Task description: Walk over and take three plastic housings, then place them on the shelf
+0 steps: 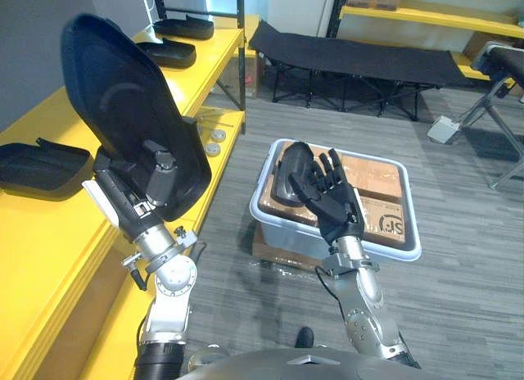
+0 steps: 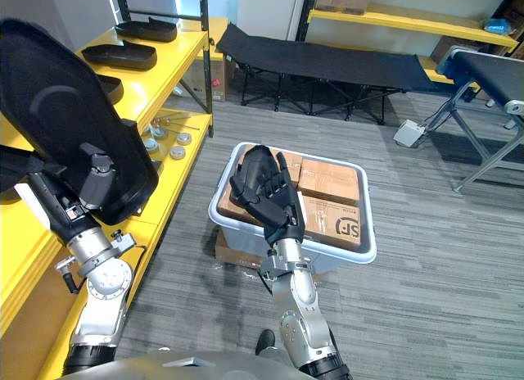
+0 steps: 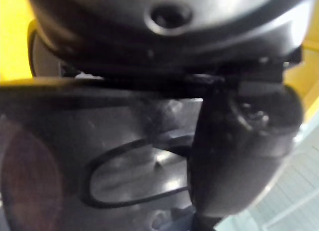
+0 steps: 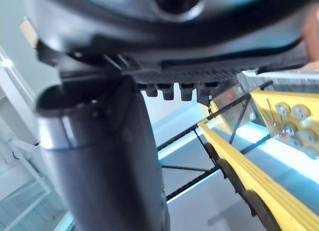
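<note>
My left hand (image 1: 153, 182) is shut on a large black plastic housing (image 1: 123, 101) and holds it upright beside the yellow shelf (image 1: 49, 232). In the left wrist view the thumb (image 3: 234, 156) presses on the housing's inner face (image 3: 75, 156). Another housing (image 1: 289, 174) lies on cardboard boxes in the grey tub (image 1: 393, 247). My right hand (image 1: 329, 193) is raised in front of it, open, fingers straight and holding nothing. Four more housings rest on the shelf: one at the near left (image 1: 37, 167) and three farther along, (image 1: 184, 26).
Cardboard boxes (image 1: 377, 179) fill the tub, which sits on a cardboard box on the grey floor to the right of the shelf. Round metal discs (image 1: 214, 138) lie on the lower shelf board. A black folding cot (image 1: 352, 56) stands behind, a metal frame (image 1: 491, 110) at the far right.
</note>
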Controlling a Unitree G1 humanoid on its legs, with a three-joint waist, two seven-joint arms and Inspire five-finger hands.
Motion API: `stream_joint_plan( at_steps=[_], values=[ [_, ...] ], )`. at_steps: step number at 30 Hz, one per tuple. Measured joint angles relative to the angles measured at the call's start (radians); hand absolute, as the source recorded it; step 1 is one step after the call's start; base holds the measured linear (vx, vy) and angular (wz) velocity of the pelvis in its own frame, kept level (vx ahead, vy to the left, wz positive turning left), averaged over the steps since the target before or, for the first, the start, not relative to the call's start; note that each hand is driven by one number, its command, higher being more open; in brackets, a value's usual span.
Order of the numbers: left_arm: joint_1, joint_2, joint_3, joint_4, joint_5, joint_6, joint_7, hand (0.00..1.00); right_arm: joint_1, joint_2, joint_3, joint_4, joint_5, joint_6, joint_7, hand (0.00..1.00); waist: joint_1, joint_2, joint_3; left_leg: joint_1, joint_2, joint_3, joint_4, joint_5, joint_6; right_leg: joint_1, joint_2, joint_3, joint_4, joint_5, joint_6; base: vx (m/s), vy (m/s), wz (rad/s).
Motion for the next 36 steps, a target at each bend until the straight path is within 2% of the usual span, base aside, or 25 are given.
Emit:
stream_joint_plan(
  at_steps=[2,3,5,8,11,15,20,23,24,26,31,36],
  values=[
    [0.040,0.012,-0.012,-0.054,-0.133,-0.002,-0.145,0.00,0.026,-0.003,-0.024,-0.020,-0.089,0.049,0.024,1.00,-0.002,0.003,-0.001,0.000,0.000,0.003,-0.005,0.001,-0.001,-0.003,0.000,0.000,0.000,-0.004,0.003,0.00,0.013,-0.02],
    [0.053,0.014,-0.014,-0.070,-0.180,-0.002,-0.183,0.00,0.036,-0.005,-0.030,-0.022,-0.120,0.063,0.025,1.00,-0.002,0.004,-0.002,0.001,-0.001,0.006,-0.008,0.001,-0.001,-0.005,0.000,0.000,0.000,-0.005,0.002,0.00,0.037,-0.09],
    [0.116,0.012,-0.037,-0.144,-0.387,-0.004,-0.329,0.00,0.079,-0.017,-0.054,-0.022,-0.239,0.128,0.026,1.00,-0.003,0.013,-0.006,0.009,-0.004,0.023,-0.020,0.003,-0.002,-0.011,-0.001,0.006,0.000,-0.005,0.001,0.02,0.045,-0.17],
    [0.168,0.010,-0.039,-0.196,-0.553,-0.005,-0.435,0.00,0.128,-0.050,-0.082,-0.013,-0.301,0.198,0.036,1.00,-0.005,0.035,-0.016,0.019,-0.006,0.037,-0.034,0.003,-0.003,-0.015,0.001,0.010,0.000,-0.005,-0.002,0.04,0.048,-0.12],
    [0.200,0.009,0.014,-0.226,-0.613,-0.007,-0.479,0.00,0.133,-0.077,-0.098,0.035,-0.303,0.213,0.069,1.00,-0.003,0.046,-0.022,0.036,-0.002,0.050,-0.048,0.004,-0.003,-0.012,0.010,0.016,0.000,-0.011,-0.008,0.03,0.034,-0.13],
    [0.220,0.010,0.115,-0.264,-0.612,-0.006,-0.489,0.00,0.119,-0.087,-0.087,0.047,-0.294,0.213,0.116,1.00,0.006,0.049,-0.022,0.043,0.003,0.028,-0.057,0.008,0.003,0.006,0.015,-0.015,0.000,-0.032,-0.013,0.01,0.011,0.10],
    [0.247,0.004,0.229,-0.335,-0.608,0.001,-0.499,0.00,0.021,-0.088,0.013,0.062,-0.262,0.213,0.121,1.00,0.084,0.050,-0.023,0.011,0.002,-0.083,-0.072,0.031,0.004,0.039,0.009,-0.136,0.000,-0.047,-0.013,0.04,0.026,0.61],
    [0.300,-0.041,0.322,-0.368,-0.611,0.000,-0.522,0.00,-0.074,-0.077,0.066,0.113,-0.232,0.204,0.110,1.00,0.154,0.053,-0.026,0.006,-0.007,-0.176,-0.091,0.045,-0.002,0.087,0.003,-0.229,0.000,-0.050,0.011,0.06,0.056,0.77],
    [0.305,-0.045,0.328,-0.371,-0.611,-0.001,-0.523,0.00,-0.079,-0.077,0.066,0.118,-0.232,0.203,0.110,1.00,0.160,0.053,-0.026,0.005,-0.009,-0.183,-0.092,0.046,-0.001,0.090,0.001,-0.236,0.000,-0.050,0.012,0.05,0.091,0.73],
    [0.339,-0.071,0.390,-0.378,-0.614,-0.008,-0.544,0.00,-0.124,-0.078,0.058,0.152,-0.232,0.185,0.107,1.00,0.202,0.051,-0.029,-0.018,-0.027,-0.234,-0.097,0.054,0.003,0.098,-0.013,-0.281,0.000,-0.046,0.024,0.02,0.124,0.62],
    [0.355,-0.090,0.446,-0.378,-0.618,-0.010,-0.602,0.00,-0.179,-0.068,0.057,0.198,-0.233,0.170,0.084,1.00,0.249,0.046,-0.028,-0.030,-0.065,-0.291,-0.101,0.060,0.012,0.123,-0.046,-0.329,0.000,-0.044,0.030,0.00,0.133,0.39],
    [0.380,-0.091,0.450,-0.378,-0.618,-0.010,-0.640,0.00,-0.190,-0.044,0.080,0.203,-0.239,0.170,0.073,1.00,0.250,0.038,-0.027,-0.052,-0.080,-0.311,-0.078,0.052,0.021,0.124,-0.060,-0.345,0.001,-0.049,0.042,-0.01,0.073,0.12]
  ],
)
